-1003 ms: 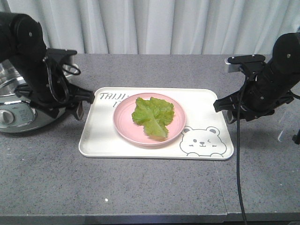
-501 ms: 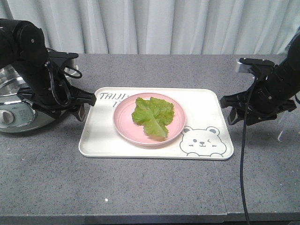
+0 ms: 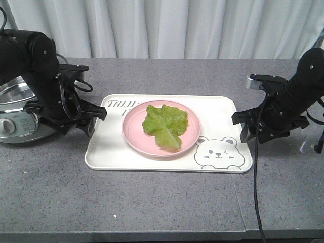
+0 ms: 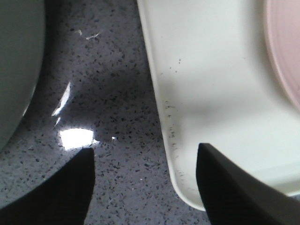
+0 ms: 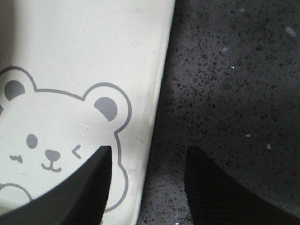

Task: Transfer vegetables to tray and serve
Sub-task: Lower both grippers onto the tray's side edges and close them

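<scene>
The vegetables, one crinkled green lettuce leaf, lie on a round pink plate that stands on the cream tray with its bear drawing. My left gripper is open at the tray's left edge. In the left wrist view the left gripper straddles the rim of the tray, one finger over the counter and one over the tray. My right gripper is open at the right edge. In the right wrist view the right gripper straddles the rim of the tray beside the bear.
A steel electric cooker stands at the far left, just behind my left arm. A black cable hangs from the right arm down across the counter. A seam splits the grey counter near the front right. White curtains close the back.
My left gripper has moved right and down to the tray's left edge. My right gripper drew away to the right, then came back left to the tray's right edge. Tray, plate and leaf have not moved.
</scene>
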`<state>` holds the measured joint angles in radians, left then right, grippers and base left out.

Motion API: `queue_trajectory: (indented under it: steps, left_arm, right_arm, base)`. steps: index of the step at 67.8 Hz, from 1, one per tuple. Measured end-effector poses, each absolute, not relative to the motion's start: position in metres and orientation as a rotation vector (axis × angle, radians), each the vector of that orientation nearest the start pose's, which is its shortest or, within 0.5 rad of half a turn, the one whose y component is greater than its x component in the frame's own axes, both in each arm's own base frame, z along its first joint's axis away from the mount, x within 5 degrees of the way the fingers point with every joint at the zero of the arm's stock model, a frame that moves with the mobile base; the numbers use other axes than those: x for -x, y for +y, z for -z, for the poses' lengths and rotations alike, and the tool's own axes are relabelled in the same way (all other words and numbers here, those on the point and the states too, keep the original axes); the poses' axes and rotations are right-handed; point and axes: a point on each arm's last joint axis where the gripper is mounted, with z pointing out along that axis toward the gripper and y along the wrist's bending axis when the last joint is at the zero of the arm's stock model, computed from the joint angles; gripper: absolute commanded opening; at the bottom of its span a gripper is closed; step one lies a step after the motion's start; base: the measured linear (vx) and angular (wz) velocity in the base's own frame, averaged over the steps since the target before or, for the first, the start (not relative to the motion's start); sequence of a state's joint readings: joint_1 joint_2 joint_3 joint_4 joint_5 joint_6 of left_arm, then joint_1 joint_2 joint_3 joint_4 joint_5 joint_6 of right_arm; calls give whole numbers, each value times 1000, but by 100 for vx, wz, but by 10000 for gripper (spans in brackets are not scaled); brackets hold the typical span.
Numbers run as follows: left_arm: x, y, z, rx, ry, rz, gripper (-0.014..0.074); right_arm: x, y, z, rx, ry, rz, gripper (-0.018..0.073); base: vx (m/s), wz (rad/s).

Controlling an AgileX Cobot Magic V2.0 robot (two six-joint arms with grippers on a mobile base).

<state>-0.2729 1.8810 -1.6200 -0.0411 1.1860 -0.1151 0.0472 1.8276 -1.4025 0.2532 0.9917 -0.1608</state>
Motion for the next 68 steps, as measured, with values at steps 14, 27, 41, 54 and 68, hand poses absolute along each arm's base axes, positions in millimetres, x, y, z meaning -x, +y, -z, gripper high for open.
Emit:
queue_trajectory:
  steps: [14,27,41,54,68]
  left_arm:
    - [-383,-111,-257,-215,2956,111,444]
    - [-387,-112,-245,-216,2976,105,444]
    - [-390,-113,-236,-216,2987,105,441]
    - [-393,-118,-223,-231,3015,160,395]
    - [-395,-120,-219,-238,3020,198,315]
  right_arm:
    - [-378,37,-231,125,2867,-315,357]
    - [-382,38,-217,123,2897,-321,357]
    - [-387,39,-210,112,2902,-345,357]
    - [-390,40,-208,99,2897,-361,357]
    - [-391,41,-207,93,2889,-372,349]
  base:
    - [0,0]
    - [0,0]
    - [0,0]
    - [0,0]
    - [0,0]
